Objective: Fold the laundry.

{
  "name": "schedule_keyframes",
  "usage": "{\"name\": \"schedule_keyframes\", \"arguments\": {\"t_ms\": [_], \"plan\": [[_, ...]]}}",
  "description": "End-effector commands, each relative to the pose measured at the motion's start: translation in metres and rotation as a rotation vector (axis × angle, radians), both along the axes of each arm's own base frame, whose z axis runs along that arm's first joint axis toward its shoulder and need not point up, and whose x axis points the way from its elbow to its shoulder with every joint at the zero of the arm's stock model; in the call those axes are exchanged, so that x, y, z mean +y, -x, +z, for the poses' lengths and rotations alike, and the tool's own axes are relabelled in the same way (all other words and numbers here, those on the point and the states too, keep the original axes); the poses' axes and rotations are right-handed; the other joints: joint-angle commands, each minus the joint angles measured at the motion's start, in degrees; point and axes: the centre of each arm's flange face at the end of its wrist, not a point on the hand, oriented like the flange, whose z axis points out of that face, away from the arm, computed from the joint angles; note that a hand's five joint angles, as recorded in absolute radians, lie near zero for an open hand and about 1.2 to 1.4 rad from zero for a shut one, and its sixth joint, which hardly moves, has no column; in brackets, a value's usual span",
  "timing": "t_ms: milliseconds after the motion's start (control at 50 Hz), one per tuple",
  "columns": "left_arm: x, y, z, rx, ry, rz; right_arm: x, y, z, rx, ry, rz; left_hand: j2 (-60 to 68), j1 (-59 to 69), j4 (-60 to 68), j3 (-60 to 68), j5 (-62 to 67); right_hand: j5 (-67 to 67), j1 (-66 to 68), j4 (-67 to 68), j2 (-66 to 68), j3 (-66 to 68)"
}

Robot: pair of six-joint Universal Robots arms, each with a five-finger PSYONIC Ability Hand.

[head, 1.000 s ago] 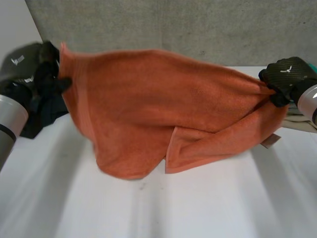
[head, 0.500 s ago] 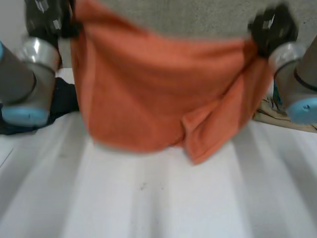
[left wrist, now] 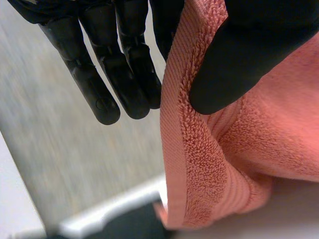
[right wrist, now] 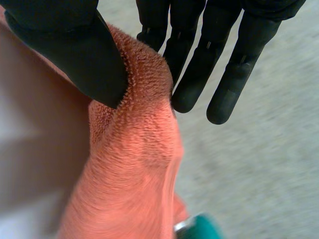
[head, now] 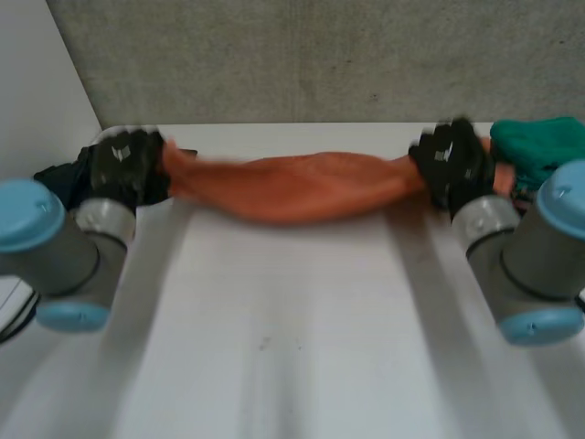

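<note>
An orange towel (head: pixel 306 186) stretches low across the far part of the white table (head: pixel 292 329) between my two hands. My left hand (head: pixel 123 169) pinches the towel's left end; in the left wrist view the thumb (left wrist: pixel 244 55) presses the banded hem of the towel (left wrist: pixel 199 159) against the fingers (left wrist: pixel 124 74). My right hand (head: pixel 452 165) pinches the right end; in the right wrist view its thumb (right wrist: pixel 75 55) clamps the towel (right wrist: pixel 134 169) against straight fingers (right wrist: pixel 199 69).
A dark garment (head: pixel 64 178) lies at the table's far left behind my left hand. A green cloth (head: pixel 539 142) sits at the far right beside my right hand. A grey wall (head: pixel 302 55) stands behind the table.
The towel was held high and spread open; both hands have swung forward, the left one also down, and it now hangs low and bunched near the table's far edge.
</note>
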Motion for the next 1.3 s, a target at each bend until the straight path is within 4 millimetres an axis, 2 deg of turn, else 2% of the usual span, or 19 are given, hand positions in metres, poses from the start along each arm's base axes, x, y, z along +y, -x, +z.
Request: {"name": "schedule_keyframes", "arguments": {"t_ms": [20,80,120,140,220,360,520,580,620,740,840,880,900,940,980,1020,1080,1160,1300], "plan": [[0.023,-0.009,-0.05,-0.217,-0.113,0.011,0.018,0.005,-0.05,0.057,-0.154,0.015,11.32,14.41,11.21,11.63,13.13,13.13,14.72,11.24,12.42,11.49],[0.031,-0.012,-0.058,-0.288,-0.12,0.011,0.021,0.005,-0.054,0.059,-0.169,0.021,11.32,14.41,11.21,11.63,13.13,13.13,14.72,11.24,12.42,11.49],[0.033,-0.012,-0.057,-0.306,-0.112,0.009,0.022,0.006,-0.055,0.06,-0.175,0.021,1.47,4.57,1.37,1.78,3.29,13.13,14.72,11.24,12.42,11.49],[0.035,-0.01,-0.058,-0.322,-0.108,-0.003,0.022,0.006,-0.055,0.061,-0.177,0.021,-8.91,-5.82,-9.02,-8.6,-7.1,13.13,14.72,11.24,12.42,11.49],[0.04,-0.002,-0.058,-0.332,-0.098,-0.058,0.025,0.006,-0.058,0.06,-0.187,0.024,-23.61,-20.52,-23.72,-23.3,-21.79,13.13,14.72,11.24,12.42,11.49],[0.054,0.013,-0.062,-0.34,-0.093,-0.147,0.03,0.003,-0.06,0.037,-0.209,0.031,-29.03,-25.94,-29.14,-28.72,-27.22,13.13,14.72,11.24,12.42,11.49],[0.062,0.019,-0.064,-0.444,-0.036,-0.164,0.029,0.004,-0.06,0.038,-0.207,0.028,-20.82,-17.72,-20.92,-20.51,-19.0,13.13,14.72,11.24,12.42,11.49],[0.068,0.019,-0.068,-0.507,-0.023,-0.174,0.029,0.004,-0.06,0.038,-0.208,0.027,-8.22,-5.13,-8.33,-7.91,-6.41,13.13,14.72,11.24,12.42,11.49],[0.074,0.021,-0.068,-0.535,-0.013,-0.188,0.03,0.003,-0.06,0.039,-0.208,0.028,11.2,14.29,11.09,11.51,13.02,13.13,14.72,11.24,12.42,11.49],[0.081,0.029,-0.047,-0.538,0.052,-0.188,0.03,0.004,-0.06,0.04,-0.237,0.027,11.32,14.41,11.21,11.63,13.13,13.13,14.72,11.24,12.42,11.49],[0.073,0.023,-0.029,-0.522,0.091,-0.132,0.03,0.007,-0.057,-0.003,-0.33,0.016,11.32,14.41,11.21,11.63,13.13,11.7,13.28,9.8,10.98,10.05],[0.068,0.017,-0.029,-0.527,0.083,-0.105,0.029,0.008,-0.055,-0.027,-0.374,0.008,11.32,14.41,11.21,11.63,13.13,-8.07,-6.49,-9.97,-8.79,-9.72],[0.066,0.014,-0.029,-0.528,0.077,-0.093,0.029,0.01,-0.053,-0.053,-0.422,0.001,11.32,14.41,11.21,11.63,13.13,-26.65,-25.07,-28.55,-27.37,-28.3],[0.061,0.007,-0.029,-0.524,0.066,-0.071,0.029,0.011,-0.05,-0.081,-0.468,-0.003,11.32,14.41,11.21,11.63,13.13,-39.07,-37.48,-40.96,-39.78,-40.71],[0.059,0.003,-0.029,-0.52,0.057,-0.061,0.028,0.014,-0.045,-0.123,-0.539,-0.007,11.32,14.41,11.21,11.63,13.13,-45.31,-43.73,-47.21,-46.03,-46.96],[0.06,0.003,-0.028,-0.519,0.055,-0.061,0.024,0.019,-0.043,-0.155,-0.589,-0.015,11.32,14.41,11.21,11.63,13.13,-45.68,-44.1,-47.58,-46.4,-47.33],[0.062,0.002,-0.025,-0.516,0.046,-0.063,0.006,0.044,-0.033,-0.229,-0.674,-0.061,11.32,14.41,11.21,11.63,13.13,-45.51,-43.93,-47.41,-46.23,-47.16],[0.064,0.002,-0.021,-0.507,0.037,-0.067,-0.005,0.063,-0.02,-0.262,-0.73,-0.079,11.32,14.41,11.21,11.63,13.13,-44.17,-42.59,-46.07,-44.89,-45.82],[0.063,0.003,-0.009,-0.445,0.034,-0.067,-0.019,0.098,-0.018,-0.311,-0.792,-0.162,11.32,14.41,11.21,11.63,13.13,-38.62,-37.04,-40.52,-39.34,-40.27]]}}
